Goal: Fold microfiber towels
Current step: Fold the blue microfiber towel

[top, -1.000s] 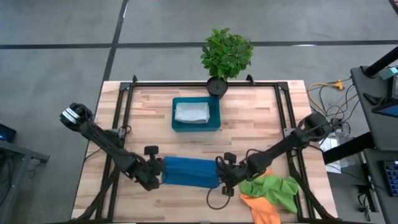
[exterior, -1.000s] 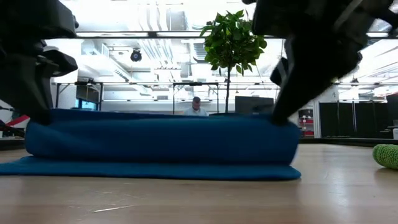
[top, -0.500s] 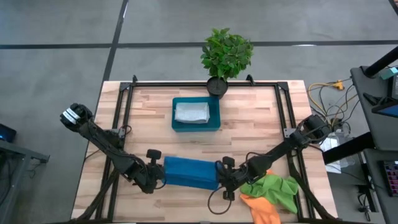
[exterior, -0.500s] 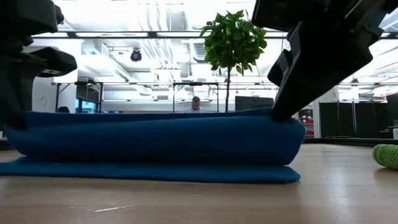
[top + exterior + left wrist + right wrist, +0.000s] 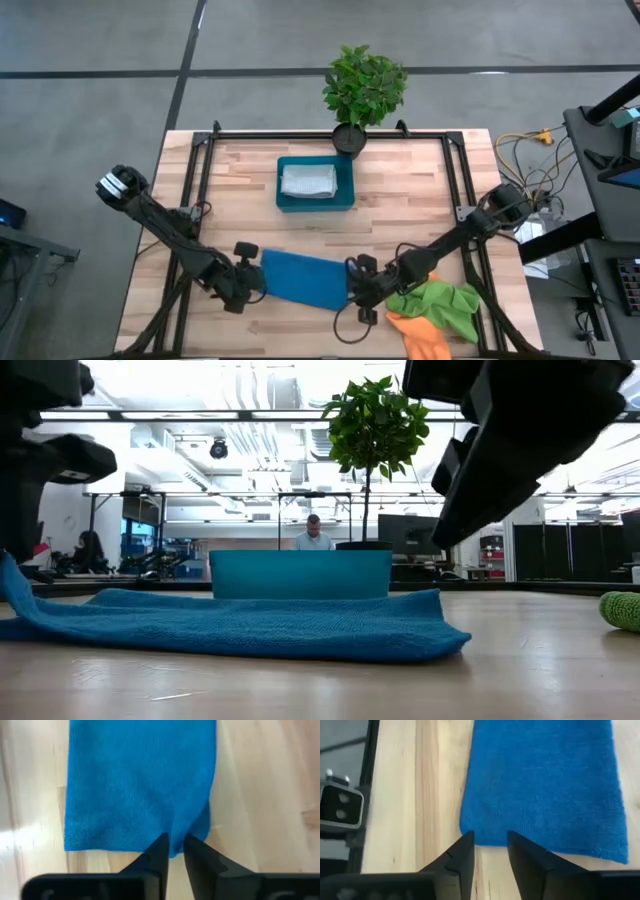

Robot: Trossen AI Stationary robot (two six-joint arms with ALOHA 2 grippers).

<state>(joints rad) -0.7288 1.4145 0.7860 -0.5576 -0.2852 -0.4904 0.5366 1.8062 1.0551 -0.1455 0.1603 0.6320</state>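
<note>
The bright blue towel (image 5: 305, 281) lies folded over on the table near its front edge, between my two grippers; it also shows in the low view (image 5: 260, 625). My left gripper (image 5: 174, 846) is at its left end, nearly shut with the cloth's edge between its fingertips. My right gripper (image 5: 490, 840) stands open just off the towel's right end (image 5: 440, 630), which lies flat on the wood. A grey-white towel (image 5: 308, 181) rests folded in the blue tray (image 5: 282, 200). The lime green towel (image 5: 445, 300) and the orange towel (image 5: 420, 335) lie crumpled at the front right. My left gripper pinches the blue towel's left edge near a corner (image 5: 172, 832) between its two fingertips, slanting down from the table's left side. That end (image 5: 12, 582) is lifted off the wood and slopes up to the fingers; the rest of the towel lies on the table.
A potted plant (image 5: 365, 85) stands at the table's far edge behind the tray. A black frame (image 5: 200, 190) runs along the table's sides. Bare wood lies between tray and towel. A person sits in the room beyond the table (image 5: 314, 532).
The blue towel's raised upper layer has dropped: the thick bulge seen in the low view has sunk into a flat fold. Its right end has fallen onto the wood, clear of my right gripper, which has opened. The left end stays lifted at my left gripper.
</note>
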